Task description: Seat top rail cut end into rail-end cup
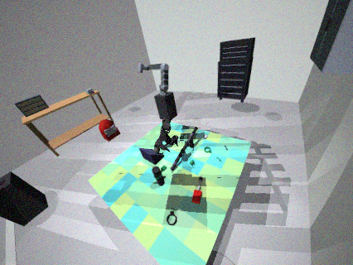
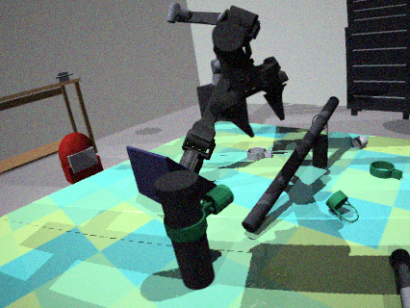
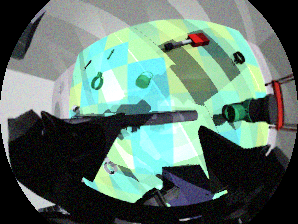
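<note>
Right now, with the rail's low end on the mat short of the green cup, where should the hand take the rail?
Probably on the rail's lower half, fingers straddling it from above. It leans up through the loop cap, its low end short of the rail-end cup. The hand is open, clear.

Matt dark rail (image 2: 289, 168), matt green band (image 2: 189, 231), wooden bench (image 1: 62, 109).

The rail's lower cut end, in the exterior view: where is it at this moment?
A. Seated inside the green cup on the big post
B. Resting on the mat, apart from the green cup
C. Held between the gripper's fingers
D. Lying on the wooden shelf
B: the rail slants down to the mat, its end short of the green cup, and the open gripper is above it.
</note>
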Controlling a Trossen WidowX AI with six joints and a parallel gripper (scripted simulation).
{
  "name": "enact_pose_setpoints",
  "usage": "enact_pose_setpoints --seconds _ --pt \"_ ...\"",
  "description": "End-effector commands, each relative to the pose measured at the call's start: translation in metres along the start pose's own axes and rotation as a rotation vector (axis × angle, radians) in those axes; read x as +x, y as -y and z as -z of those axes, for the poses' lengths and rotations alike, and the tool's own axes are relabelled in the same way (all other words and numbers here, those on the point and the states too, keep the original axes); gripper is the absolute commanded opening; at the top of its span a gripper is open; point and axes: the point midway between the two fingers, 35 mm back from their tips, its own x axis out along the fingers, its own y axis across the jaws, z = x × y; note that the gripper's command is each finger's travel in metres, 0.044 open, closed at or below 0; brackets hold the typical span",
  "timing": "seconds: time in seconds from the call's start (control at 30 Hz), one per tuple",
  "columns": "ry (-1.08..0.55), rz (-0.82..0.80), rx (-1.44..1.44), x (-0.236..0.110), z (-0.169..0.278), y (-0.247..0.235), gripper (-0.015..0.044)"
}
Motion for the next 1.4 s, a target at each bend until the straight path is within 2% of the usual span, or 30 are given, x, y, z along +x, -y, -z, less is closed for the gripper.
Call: enact_pose_setpoints --seconds 0.0,0.3,0.4,0.8,1.03,1.37 --pt "-0.099 0.052 0.343 0.017 0.004 -0.005 0.044" --pt "-0.236 0.319 1.152 0.058 0.021 -0.016 0.044" --pt "-0.238 0.377 1.272 0.063 0.024 -0.017 0.044" --pt "-0.237 0.382 1.281 0.064 0.024 -0.018 0.044" --pt "-0.238 0.38 1.281 0.094 0.037 -0.013 0.044" --pt "-0.238 0.38 1.28 0.11 0.044 -0.011 0.044"
